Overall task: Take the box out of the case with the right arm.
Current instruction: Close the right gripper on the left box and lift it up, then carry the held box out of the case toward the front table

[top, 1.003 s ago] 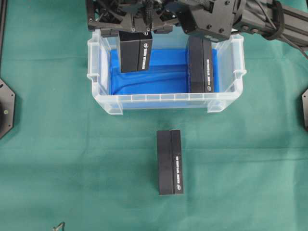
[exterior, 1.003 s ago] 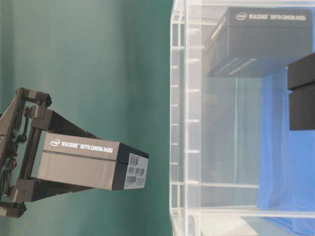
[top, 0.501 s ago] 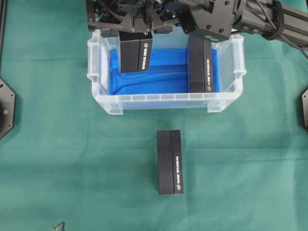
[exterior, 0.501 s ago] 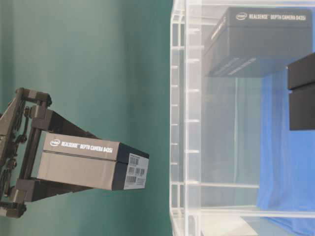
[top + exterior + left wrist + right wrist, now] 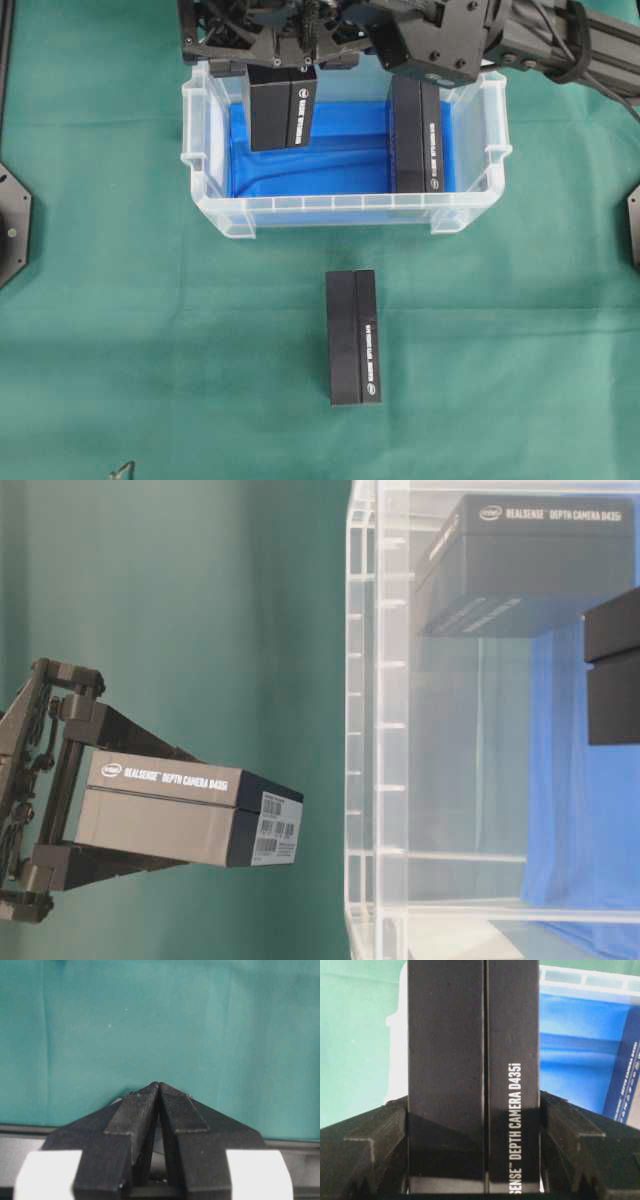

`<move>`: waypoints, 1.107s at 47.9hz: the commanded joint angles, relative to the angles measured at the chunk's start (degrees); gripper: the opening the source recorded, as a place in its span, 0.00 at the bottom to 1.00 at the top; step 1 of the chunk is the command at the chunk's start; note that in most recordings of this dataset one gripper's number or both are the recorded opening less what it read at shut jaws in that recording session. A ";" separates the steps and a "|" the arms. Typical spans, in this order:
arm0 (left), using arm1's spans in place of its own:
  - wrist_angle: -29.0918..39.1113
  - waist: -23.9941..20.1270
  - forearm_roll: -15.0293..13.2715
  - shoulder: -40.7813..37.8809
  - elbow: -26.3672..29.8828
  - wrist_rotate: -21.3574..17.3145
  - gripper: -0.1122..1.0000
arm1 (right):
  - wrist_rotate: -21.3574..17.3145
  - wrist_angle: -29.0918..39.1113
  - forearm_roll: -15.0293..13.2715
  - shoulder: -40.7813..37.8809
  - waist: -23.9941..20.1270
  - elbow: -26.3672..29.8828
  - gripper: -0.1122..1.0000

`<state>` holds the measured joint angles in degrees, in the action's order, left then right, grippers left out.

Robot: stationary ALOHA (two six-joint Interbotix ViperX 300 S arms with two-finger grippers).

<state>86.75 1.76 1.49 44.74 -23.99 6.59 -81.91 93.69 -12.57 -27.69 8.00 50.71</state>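
On the green cloth [image 5: 150, 330], nearest the camera in the overhead view, one black box [image 5: 353, 337] lay flat and alone, well apart from the case [image 5: 345, 210]. A small metal bit showed at the bottom edge of that view; what it was could not be told.

Farther back stood the case, clear-walled with a blue floor. A second box [image 5: 418, 135] sat inside against its right side. Over the left part, the right gripper [image 5: 280, 62] held a third box, the held box [image 5: 281, 108], its jaws clamped on the two long sides. The right wrist view showed the held box [image 5: 473, 1075] filling the gap between the black fingers [image 5: 570, 1145], white lettering along its edge, with the case's blue floor beyond. The table-level view showed the held box [image 5: 185, 815] pinched in the gripper [image 5: 60, 800], clear of the case wall [image 5: 365, 720].

The left gripper [image 5: 159, 1091] hung above bare cloth, its jaws pressed together with nothing between them.
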 commanded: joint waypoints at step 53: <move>-0.18 -0.18 0.09 -0.26 1.67 0.00 0.12 | -2.37 0.44 -1.41 3.60 -5.19 3.08 0.71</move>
<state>86.75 1.76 1.49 44.65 -23.99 6.59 -83.94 93.87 -13.18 -27.69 4.39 51.86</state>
